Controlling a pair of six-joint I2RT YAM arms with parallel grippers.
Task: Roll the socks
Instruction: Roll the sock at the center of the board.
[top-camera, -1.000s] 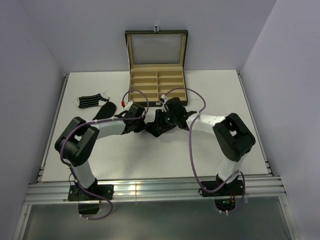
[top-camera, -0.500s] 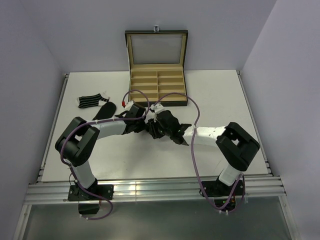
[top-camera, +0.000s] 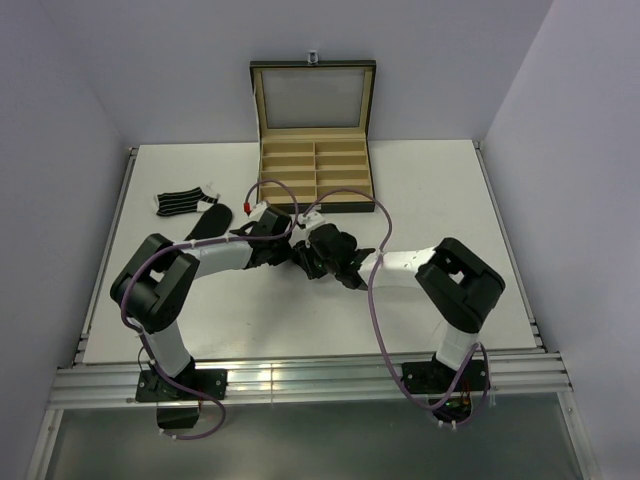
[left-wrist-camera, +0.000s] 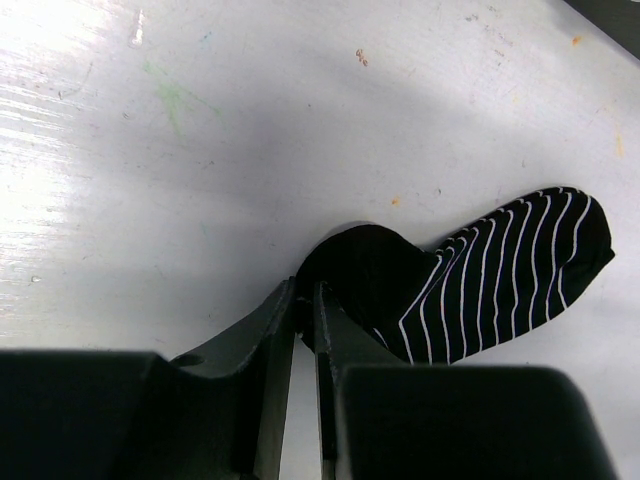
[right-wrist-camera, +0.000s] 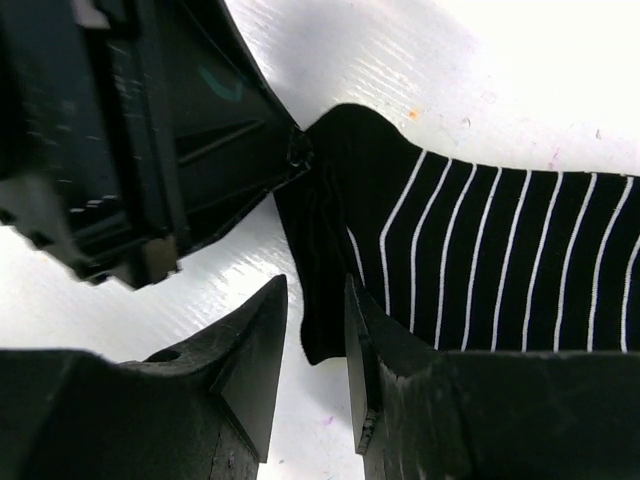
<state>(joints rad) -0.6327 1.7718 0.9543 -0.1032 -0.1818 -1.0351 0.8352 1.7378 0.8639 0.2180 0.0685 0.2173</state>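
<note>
A black sock with thin white stripes lies flat on the white table. My left gripper is shut on the plain black cuff end of this striped sock. In the right wrist view the left gripper's fingertips pinch the cuff's far corner. My right gripper is open, its fingers standing either side of the cuff's near edge without pressing it. From above, the left gripper and right gripper meet mid-table and hide that sock. Another striped sock and a plain black sock lie at the left.
A black compartmented box with tan lining stands open at the back centre, just behind the two grippers. Purple cables loop over both arms. The table's metal rail runs along the near edge.
My right arm has lowered and turned its gripper close against the left gripper at the sock's cuff, with its jaws a little narrower. The left gripper has kept its hold.
</note>
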